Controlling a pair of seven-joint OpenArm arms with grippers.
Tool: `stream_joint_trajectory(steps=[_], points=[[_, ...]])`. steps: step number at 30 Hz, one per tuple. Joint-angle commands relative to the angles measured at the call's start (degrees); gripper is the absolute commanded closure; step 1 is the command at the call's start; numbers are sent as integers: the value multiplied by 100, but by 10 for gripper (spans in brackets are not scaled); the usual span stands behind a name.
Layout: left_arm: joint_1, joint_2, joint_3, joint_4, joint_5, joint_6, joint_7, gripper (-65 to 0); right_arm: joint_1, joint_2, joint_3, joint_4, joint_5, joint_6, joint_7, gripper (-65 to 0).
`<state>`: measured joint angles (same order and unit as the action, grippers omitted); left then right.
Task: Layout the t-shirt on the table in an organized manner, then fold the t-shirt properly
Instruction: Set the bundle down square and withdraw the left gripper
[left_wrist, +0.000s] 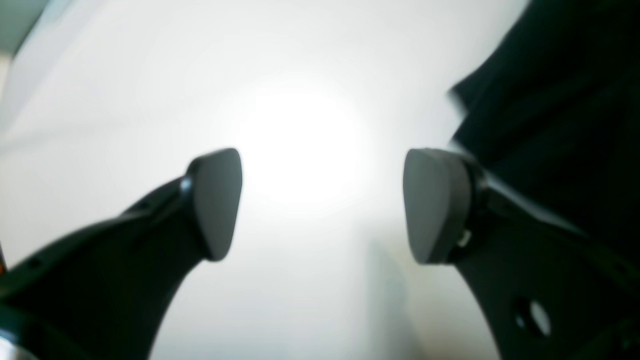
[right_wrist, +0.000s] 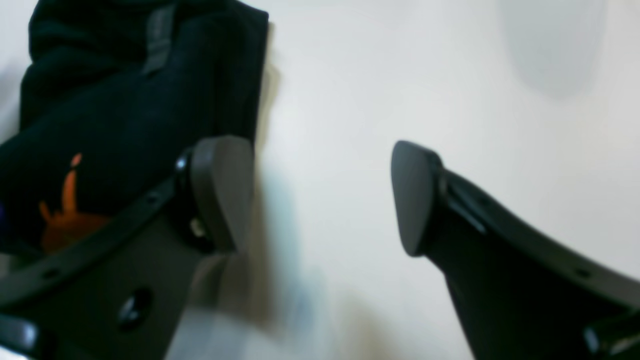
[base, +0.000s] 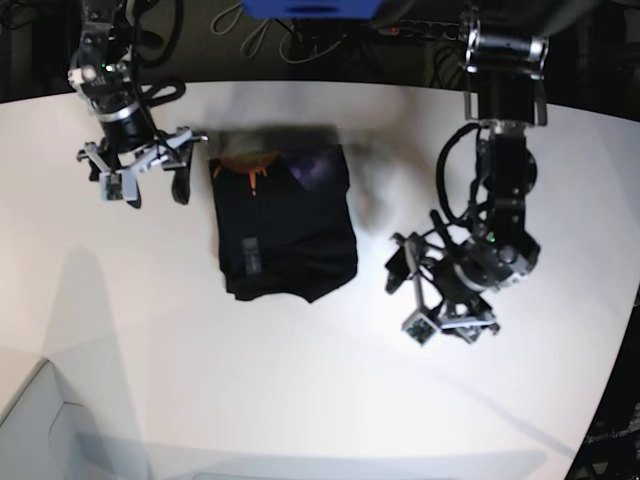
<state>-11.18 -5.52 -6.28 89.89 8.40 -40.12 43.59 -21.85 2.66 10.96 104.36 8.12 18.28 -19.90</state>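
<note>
The black t-shirt (base: 285, 220) lies folded into a compact rectangle near the middle of the white table (base: 300, 380), orange-and-purple print at its far edge and a small tag on top. My right gripper (base: 157, 190) hangs open just left of it. In the right wrist view that gripper (right_wrist: 320, 195) has only table between its pads, with the t-shirt (right_wrist: 125, 100) and its orange print behind the left finger. My left gripper (base: 402, 285) stands open to the right of the shirt, apart from it. In the left wrist view the left gripper (left_wrist: 325, 205) is empty and the t-shirt (left_wrist: 560, 125) fills the upper right.
A blue object (base: 310, 8) and cables sit beyond the table's far edge. The table's curved edge (base: 610, 380) runs down the right. A white box corner (base: 40, 430) shows at the lower left.
</note>
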Motion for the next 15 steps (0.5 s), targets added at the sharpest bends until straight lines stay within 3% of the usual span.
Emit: stream_joint_trajectory(steps=[1,8,15], points=[[50,2,-211,229,-54,12,-56,-485,44,20,-63,-40,63,40,140,-437],[1070,2,-1714,827,-62,12,-47,-485,308,20,-441,-524,54,40,157,-437],[1474,-6,-2928,765,-62,12,-47,-485,281,20,-1030,-497,54,40,157,-436]])
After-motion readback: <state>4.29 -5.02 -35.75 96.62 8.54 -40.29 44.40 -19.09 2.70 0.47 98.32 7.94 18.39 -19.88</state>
